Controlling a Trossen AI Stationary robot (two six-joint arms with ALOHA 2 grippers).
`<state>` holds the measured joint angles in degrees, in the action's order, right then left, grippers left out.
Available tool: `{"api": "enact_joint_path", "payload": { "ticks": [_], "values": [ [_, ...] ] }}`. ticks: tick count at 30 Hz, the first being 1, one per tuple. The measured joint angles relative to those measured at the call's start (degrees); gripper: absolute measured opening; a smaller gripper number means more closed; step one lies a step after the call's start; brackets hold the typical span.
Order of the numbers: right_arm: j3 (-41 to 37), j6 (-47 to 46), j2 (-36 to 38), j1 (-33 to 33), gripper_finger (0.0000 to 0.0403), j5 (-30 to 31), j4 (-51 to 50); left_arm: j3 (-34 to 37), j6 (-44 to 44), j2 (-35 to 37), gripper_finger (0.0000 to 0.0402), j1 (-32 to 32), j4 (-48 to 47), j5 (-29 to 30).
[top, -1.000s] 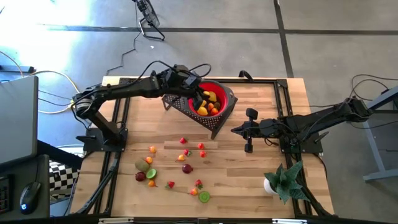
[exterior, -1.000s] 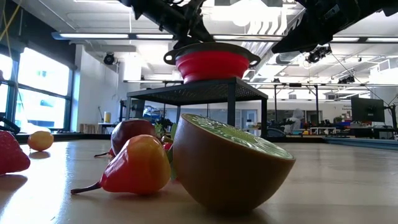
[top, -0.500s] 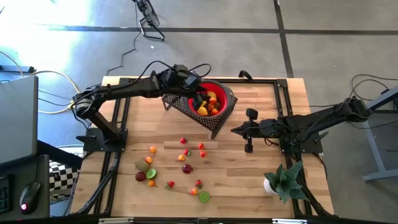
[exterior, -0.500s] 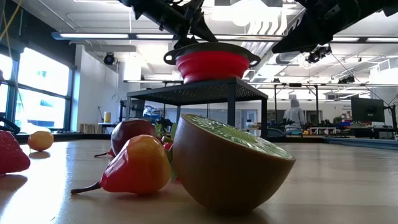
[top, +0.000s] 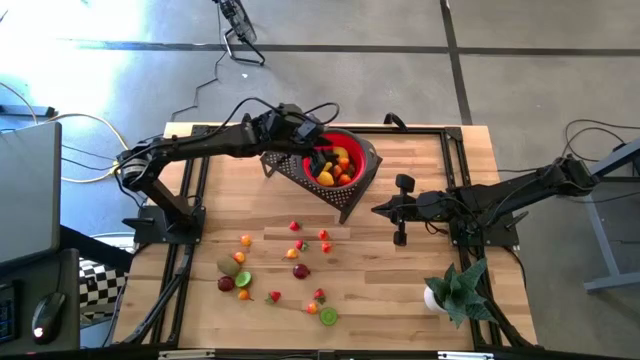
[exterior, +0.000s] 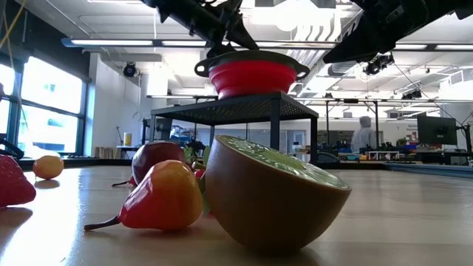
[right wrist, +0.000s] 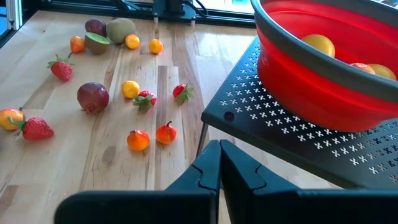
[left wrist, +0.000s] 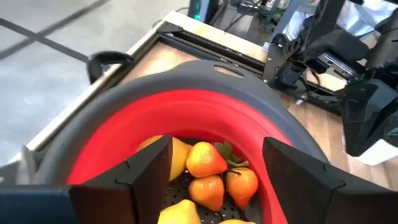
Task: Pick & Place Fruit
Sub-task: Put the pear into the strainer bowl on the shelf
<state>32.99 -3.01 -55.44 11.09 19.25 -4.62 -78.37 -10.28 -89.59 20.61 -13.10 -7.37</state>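
Green plant (top: 460, 285) stands apart from scattered fruit (top: 301, 271).

No readable text, labels, brands or numbers anywhere.

Left gripper (top: 318, 158) hangs over the red bowl (top: 362, 150), fingers apart, blocking entry from above; bowl sits on a black perforated stand (top: 300, 175) taking up the table's back middle. Loose fruit (top: 301, 270) clutters the front-left boards. Bare wood between the stand and the right gripper (top: 378, 210); plant (top: 458, 288) fills the front-right corner.
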Motion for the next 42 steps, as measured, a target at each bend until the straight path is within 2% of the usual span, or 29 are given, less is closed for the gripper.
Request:
{"api": "enact_joint_path", "payload": {
  "ticks": [5, 15, 20, 26, 31, 37, 42],
  "values": [
    [0.0, 0.0, -0.36, 0.0, 0.0002, 0.02, 0.02, 0.03, 2.86, 1.93, 0.019, -0.94, -2.15, 2.18],
    [0.0, 0.0, -0.42, 0.0, 0.0002, 0.09, 0.11, 0.07, 5.98, 8.81, 0.0069, -6.92, -14.74, 2.72],
    [0.0, -0.46, -0.42, 0.0, 0.0002, 0.07, 0.09, 0.05, 6.09, 12.31, 0.0035, -11.83, -22.75, 8.91],
    [0.0, -0.48, -0.42, 0.0, 0.0002, 0.07, 0.09, 0.07, 0.81, 15.3, 0.0017, -17.19, -38.41, 12.06],
    [0.0, -0.51, -0.41, 0.0, 0.0002, 0.07, 0.09, 2.95, -4.76, 15.55, 0.0014, -21.83, -42.72, 13.99],
    [0.0, -1.48, -0.39, 0.0, 0.0002, -0.03, 0.09, 9.89, -8.58, 15.71, 0.0014, -25.25, -41.19, 14.44],
    [0.0, -1.49, -0.39, 0.0, 0.0002, -0.9, 0.09, 18.98, -9.0, 19.3, 0.0014, -26.27, -28.04, 14.17]
  ]
}}
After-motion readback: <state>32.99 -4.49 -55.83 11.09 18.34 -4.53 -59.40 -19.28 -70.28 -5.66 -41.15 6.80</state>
